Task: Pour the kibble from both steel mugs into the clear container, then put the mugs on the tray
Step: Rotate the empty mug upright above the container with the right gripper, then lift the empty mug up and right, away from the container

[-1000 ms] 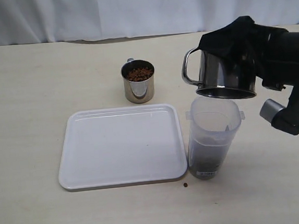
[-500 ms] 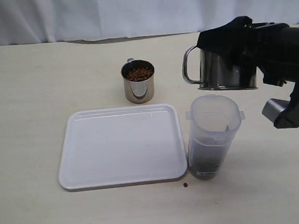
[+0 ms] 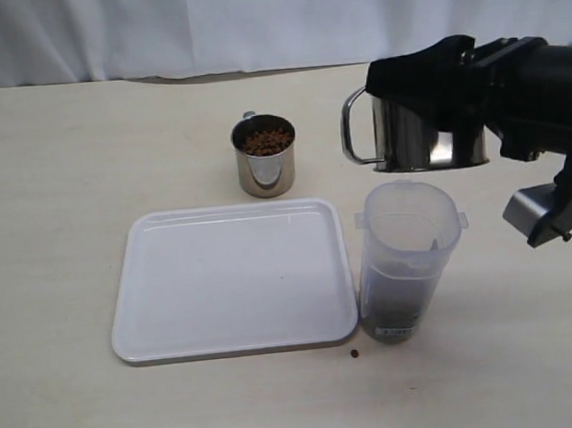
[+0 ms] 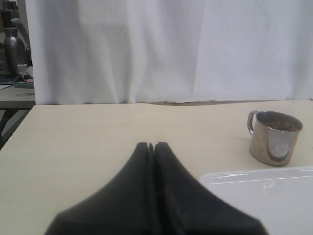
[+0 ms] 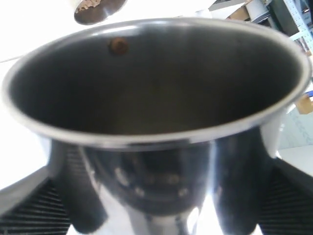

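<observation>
The exterior camera looks down across my tabletop point(image 3: 44, 195) toward the curtain point(image 3: 249, 17). My left wrist camera sits low, facing likewise, sharing the full mug point(image 3: 265, 171) and tray point(image 3: 232, 279); my right peers closely into the second mug point(image 5: 156, 88).

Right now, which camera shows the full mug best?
Exterior view: the full mug stands whole, kibble on show. Left wrist view shows it side-on; right wrist view only a blurred edge beyond the held mug.
</observation>
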Robot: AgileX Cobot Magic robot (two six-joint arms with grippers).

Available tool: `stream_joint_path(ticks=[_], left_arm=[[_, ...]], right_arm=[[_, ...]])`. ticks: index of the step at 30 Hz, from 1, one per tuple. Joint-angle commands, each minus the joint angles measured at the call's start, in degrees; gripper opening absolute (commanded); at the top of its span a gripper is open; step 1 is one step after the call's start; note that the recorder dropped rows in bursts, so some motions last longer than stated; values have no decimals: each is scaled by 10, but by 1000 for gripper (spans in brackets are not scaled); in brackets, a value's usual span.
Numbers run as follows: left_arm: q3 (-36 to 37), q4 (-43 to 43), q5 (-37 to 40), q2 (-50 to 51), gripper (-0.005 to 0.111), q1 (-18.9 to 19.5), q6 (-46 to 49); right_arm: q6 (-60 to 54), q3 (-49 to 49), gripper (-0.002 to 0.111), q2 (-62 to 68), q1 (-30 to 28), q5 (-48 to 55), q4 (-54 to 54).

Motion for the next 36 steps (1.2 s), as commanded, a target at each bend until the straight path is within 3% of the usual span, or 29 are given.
stream_joint_path(ticks=[1, 32, 36], left_arm=[[1, 0, -9, -2, 0, 2, 2], [1, -1, -9, -2, 0, 2, 2], [1, -1, -9, -2, 0, 2, 2]], right_arm=[[-27, -4, 5, -3, 1, -12, 8], [-116, 33, 5, -3, 1, -39, 42], [-93, 33, 5, -3, 1, -40, 124]])
